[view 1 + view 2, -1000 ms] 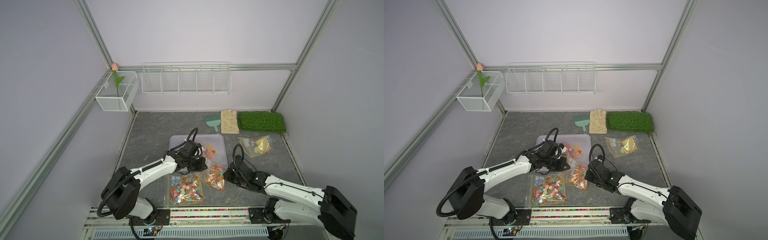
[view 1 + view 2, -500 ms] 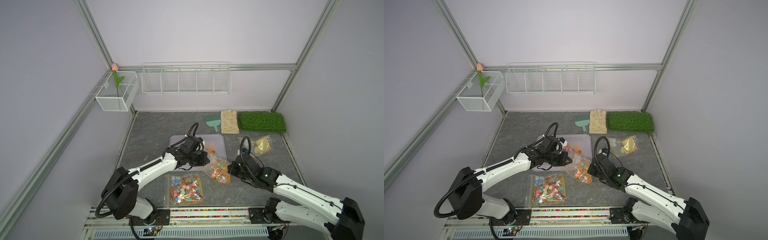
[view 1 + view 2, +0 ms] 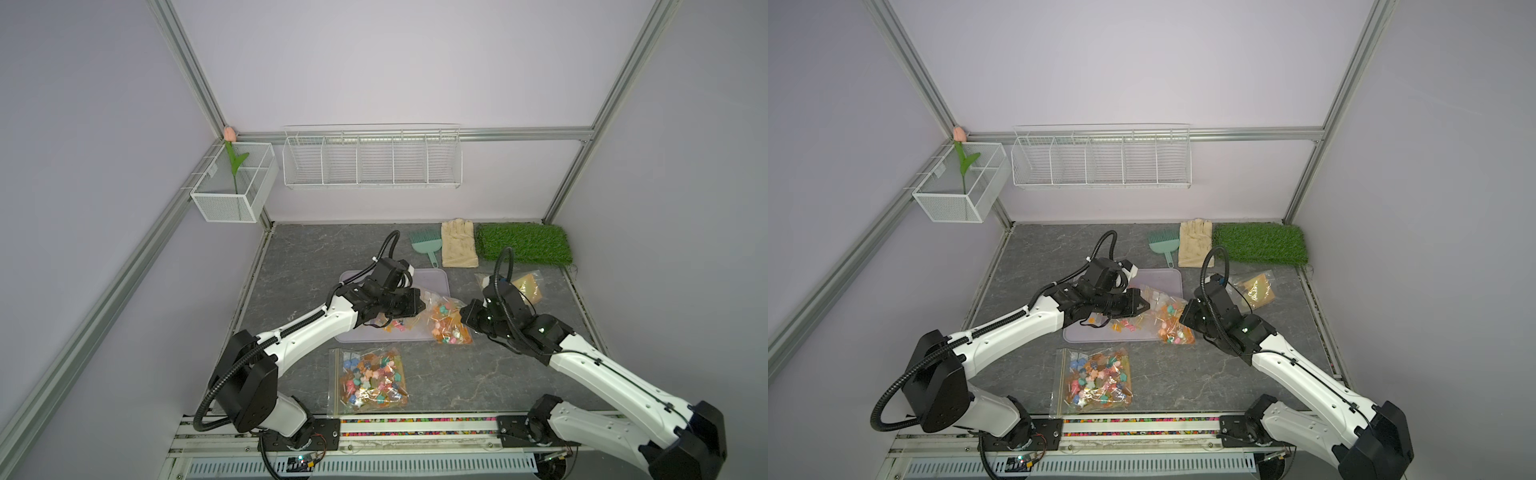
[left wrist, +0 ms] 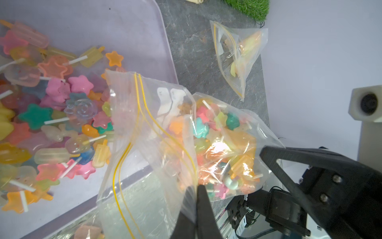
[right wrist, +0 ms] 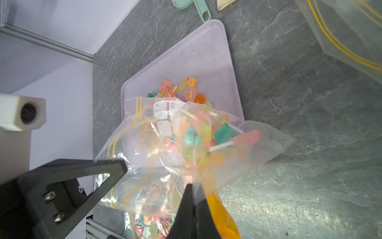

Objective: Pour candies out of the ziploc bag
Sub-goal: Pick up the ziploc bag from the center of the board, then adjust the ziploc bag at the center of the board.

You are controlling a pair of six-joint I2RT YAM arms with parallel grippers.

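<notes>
A clear zip bag [image 3: 446, 322] hangs slack between two robot arms, over the front right edge of a lilac tray [image 3: 432, 282]. Its open mouth, marked by two yellow zip lines, droops toward the tray. A heap of candies [image 4: 51, 115] lies loose there: stars, flowers and lolly shapes in pink, orange, teal and yellow, many on thin white sticks. More of them sit bunched in the bag's other end.

The left gripper [image 3: 422, 307] has its jaws pressed together on the film beside the mouth. The right gripper [image 3: 465, 318] has its jaws pinched tight on the bag's closed end, holding that end up.

A second ago the bag lay lower and nearer the front, its full end close to a second bag [image 3: 370, 380] of sweets that lies flat on the dark worktop [image 3: 478, 374]. Since then both arms have carried it back and to the right, so the two bags now sit clearly apart. The second bag has not moved, and both pairs of jaws have stayed clamped.
</notes>
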